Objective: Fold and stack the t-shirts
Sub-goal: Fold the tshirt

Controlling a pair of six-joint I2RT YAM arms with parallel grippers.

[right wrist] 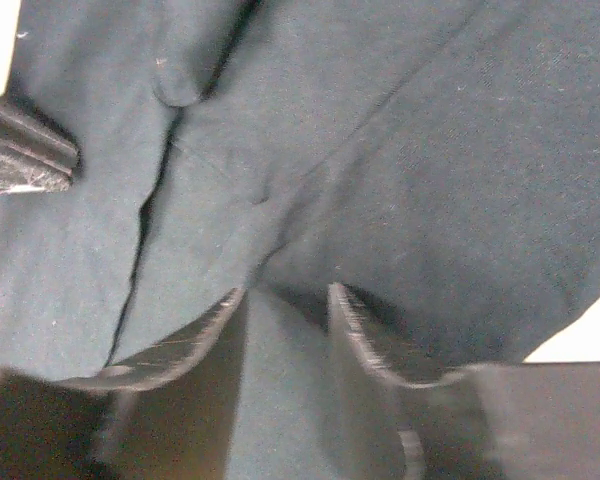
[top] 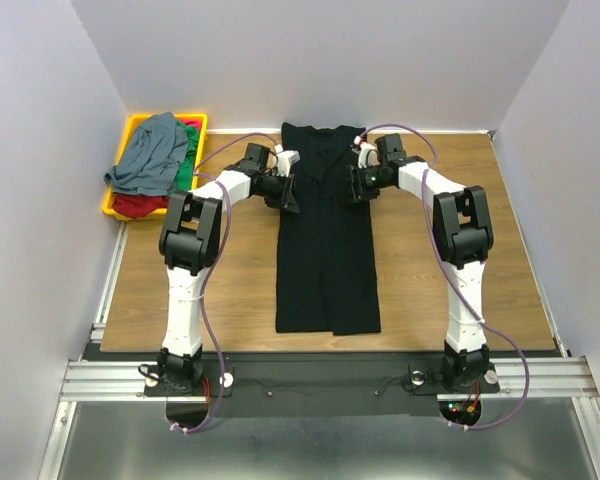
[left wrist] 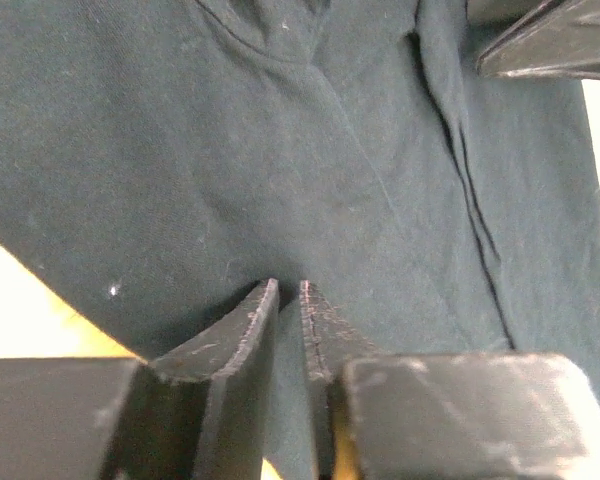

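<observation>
the wooden worktop (top: pixel 230 290) carries the job, its grain smooth and brown under matte cloth. the black t-shirt (top: pixel 325 250) lies down its middle as a long narrow strip, sides turned in, hem toward the arm bases and collar at the far edge.

we judge the step in hand to be the release: opening both tools at the shoulders and letting go of the shirt. to do it well, both arms should rise together and level. they should leave the cloth flat so the 2 turned-in sides do not spill open.

the yellow tray (top: pixel 140 118) at the far left corner holds 3 more shirts in a loose heap. the grey-blue shirt (top: pixel 152 155) is crumpled on top, with the green shirt (top: pixel 187 168) and the red shirt (top: pixel 135 205) showing beneath.

the left tool (left wrist: pixel 288 290) sits at the left shoulder, its fingers drawn narrow with no cloth caught at the tips. we read that as letting go of the shirt. the right tool (right wrist: pixel 285 292) sits at the right shoulder, its fingers set wider with cloth bunched between them. we judge that it no longer grips but merely straddles the fold.

the knit is soft, dull and slightly linty, with a curved collar seam and a sharp crease where layers overlap.
</observation>
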